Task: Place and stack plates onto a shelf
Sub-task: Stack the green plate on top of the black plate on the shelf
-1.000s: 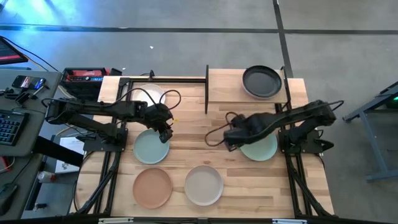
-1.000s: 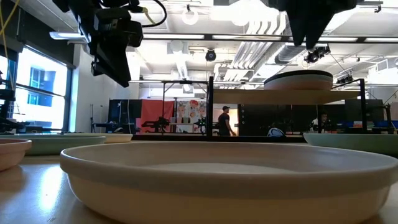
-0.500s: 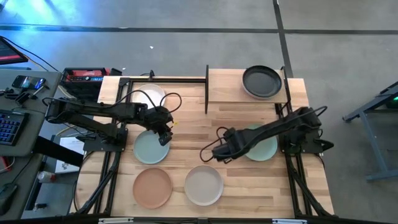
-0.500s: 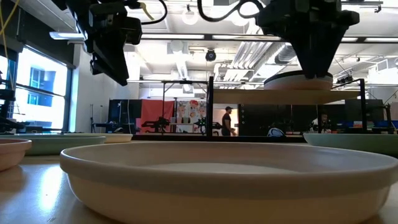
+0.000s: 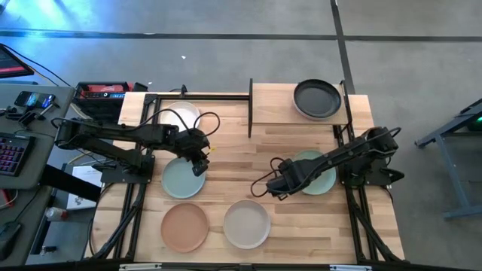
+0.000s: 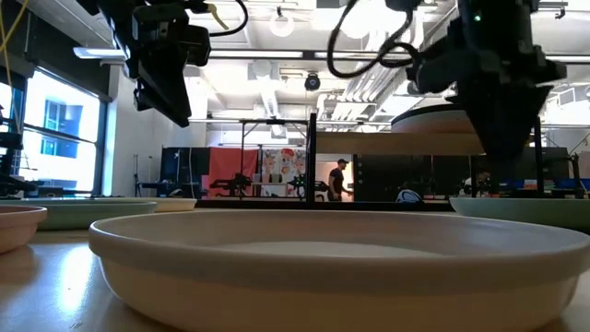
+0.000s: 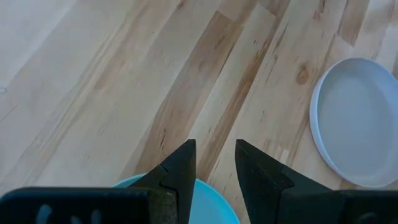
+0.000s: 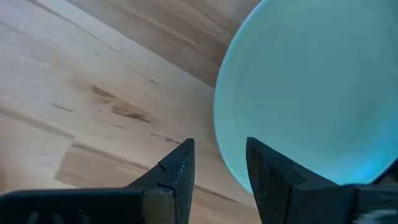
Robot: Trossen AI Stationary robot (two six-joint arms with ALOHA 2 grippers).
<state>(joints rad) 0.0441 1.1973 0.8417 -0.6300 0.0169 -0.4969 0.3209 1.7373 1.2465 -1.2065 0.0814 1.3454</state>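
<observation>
My right gripper point(image 5: 279, 185) point(image 8: 217, 163) is open and hangs low over the left rim of the mint green plate point(image 5: 315, 172) point(image 8: 311, 93), which lies flat on the table. In the low view my right gripper point(image 6: 502, 171) ends just above that plate's rim. My left gripper point(image 5: 198, 159) point(image 7: 214, 165) is open, higher up, over the far right rim of the blue-green plate point(image 5: 181, 180) point(image 7: 217, 208). The black plate point(image 5: 317, 98) sits on the shelf point(image 5: 273, 105). White point(image 5: 181, 116), peach point(image 5: 184, 226) and beige point(image 5: 246, 223) plates lie flat on the table.
The shelf's black posts point(image 5: 250, 108) stand at the table's far side, and the shelf board left of the black plate is bare. Bare planks point(image 5: 237, 162) lie between the two grippers. In the low view the beige plate point(image 6: 332, 263) fills the foreground. A person walks in the room beyond.
My right gripper has swung from the mint green plate toward the table's near-left, come down, then drawn back right to that plate's left rim. The plates have kept their places.
</observation>
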